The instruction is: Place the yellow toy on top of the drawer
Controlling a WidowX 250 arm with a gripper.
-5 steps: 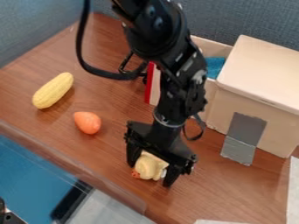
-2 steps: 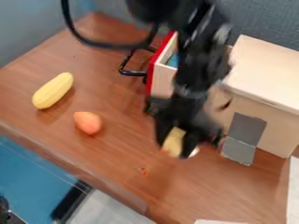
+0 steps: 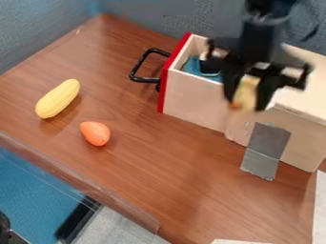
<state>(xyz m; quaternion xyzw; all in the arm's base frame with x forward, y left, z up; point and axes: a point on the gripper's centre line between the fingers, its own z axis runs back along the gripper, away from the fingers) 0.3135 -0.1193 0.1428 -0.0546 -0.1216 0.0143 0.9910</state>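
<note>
Up and away from the bare tabletop point(image 3: 146, 190), our gripper point(image 3: 247, 102) has carried the yellow toy point(image 3: 247, 90) over to the wooden box point(image 3: 302, 136) since the earlier frame. We have the toy pinched between the gripper's fingers, held up near where the open drawer point(image 3: 194, 101) meets the box.

Your robot wears black throughout: a dark rounded arm point(image 3: 269, 8) with a dull grey band point(image 3: 264, 20) at the wrist, and a black two-finger gripper point(image 3: 247, 96) with a broad, angular body, pale patches point(image 3: 293, 72) and slim, straight-sided fingers point(image 3: 264, 95). You also see a thin, dark, curved cable point(image 3: 311, 33).
</note>
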